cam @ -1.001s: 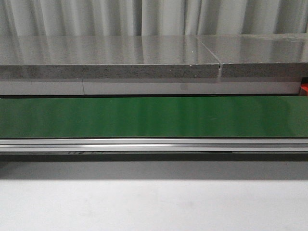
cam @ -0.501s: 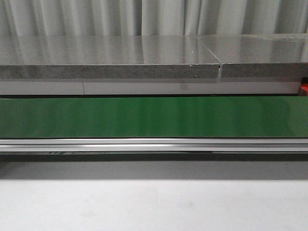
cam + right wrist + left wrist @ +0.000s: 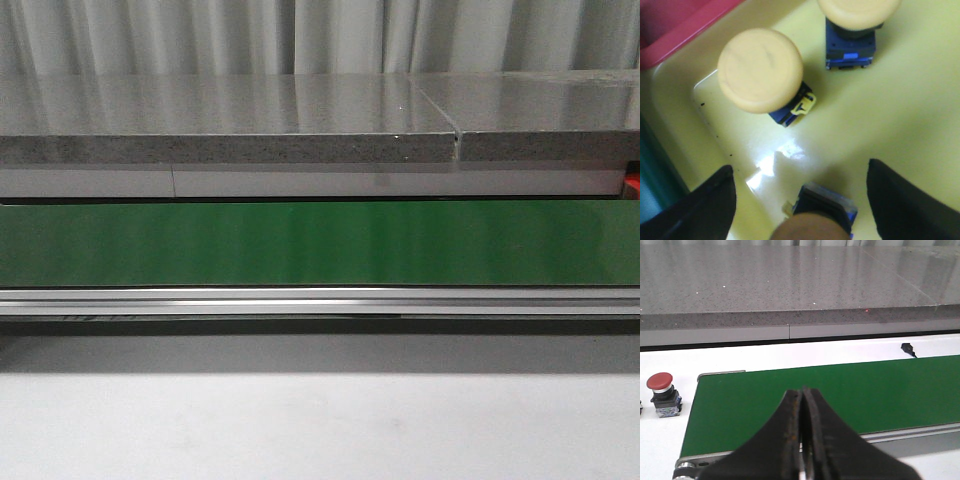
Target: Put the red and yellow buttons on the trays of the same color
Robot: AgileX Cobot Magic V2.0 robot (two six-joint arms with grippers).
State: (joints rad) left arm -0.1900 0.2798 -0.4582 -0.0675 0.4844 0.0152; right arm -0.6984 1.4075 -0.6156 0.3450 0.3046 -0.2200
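In the right wrist view my right gripper (image 3: 800, 165) hangs open over the yellow tray (image 3: 900, 115). Two yellow buttons (image 3: 760, 67) (image 3: 857, 10) on blue bases sit in that tray. A third yellow button (image 3: 815, 226) lies between the spread fingers, touching neither. A corner of the red tray (image 3: 675, 25) borders the yellow one. In the left wrist view my left gripper (image 3: 802, 391) is shut and empty above the green belt (image 3: 840, 390). A red button (image 3: 661, 392) stands upright on the white surface beside the belt's end. Neither gripper shows in the front view.
The green conveyor belt (image 3: 320, 243) runs across the front view, with a metal rail (image 3: 320, 300) along its near side. A grey stone counter (image 3: 230, 120) lies behind it. A small red patch (image 3: 633, 186) shows at the right edge. A small black item (image 3: 908, 348) lies past the belt.
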